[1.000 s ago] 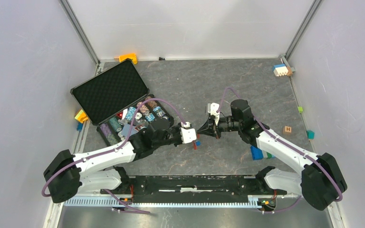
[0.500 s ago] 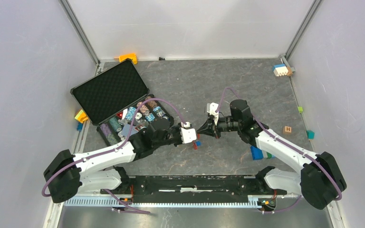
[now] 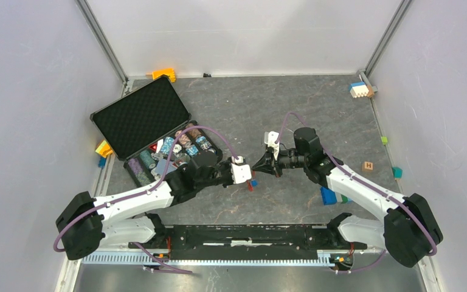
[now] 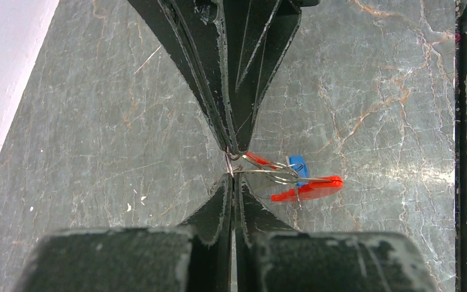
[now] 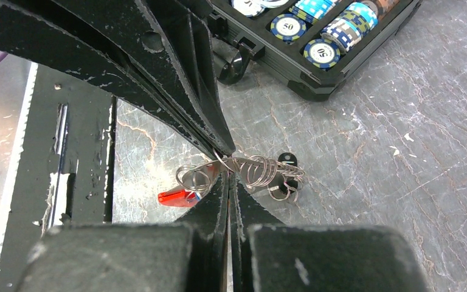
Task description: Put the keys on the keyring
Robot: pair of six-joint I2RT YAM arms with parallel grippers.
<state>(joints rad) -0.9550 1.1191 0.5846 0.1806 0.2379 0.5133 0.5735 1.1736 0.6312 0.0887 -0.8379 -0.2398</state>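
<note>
Two sets of fingertips meet nose to nose over the middle of the table (image 3: 249, 103), a little toward its near edge. The left gripper (image 3: 253, 170) comes in from the left and the right gripper (image 3: 263, 166) from the right. Each has its jaws pressed together on the same thin run of wire, with no gap showing in either wrist view. That wire belongs to the keyring (image 5: 256, 171), whose silvery loops fan out just beside the pinch. Its long red clip (image 4: 308, 188) lies on the near side of the meeting point, and whether it rests on the table or hangs just above it cannot be told. The blue-headed key (image 4: 298, 164) sits against the wire loop, between the loop and the clip, and looks gathered into the bundle. The pictures are too fine-grained to confirm that its hole is actually threaded. A red sliver (image 4: 258, 160) just beside the loop may be the red-headed key, but too little of it shows to say so. By my reading the task is in its middle stretch, with the ring gripped at both sides and being worked. Neither key can yet be called securely on. Left to do are finishing the threading of whichever key is not fully round the wire, then letting go. The open case of poker chips (image 5: 319, 52), to the far left, plays no part.
</note>
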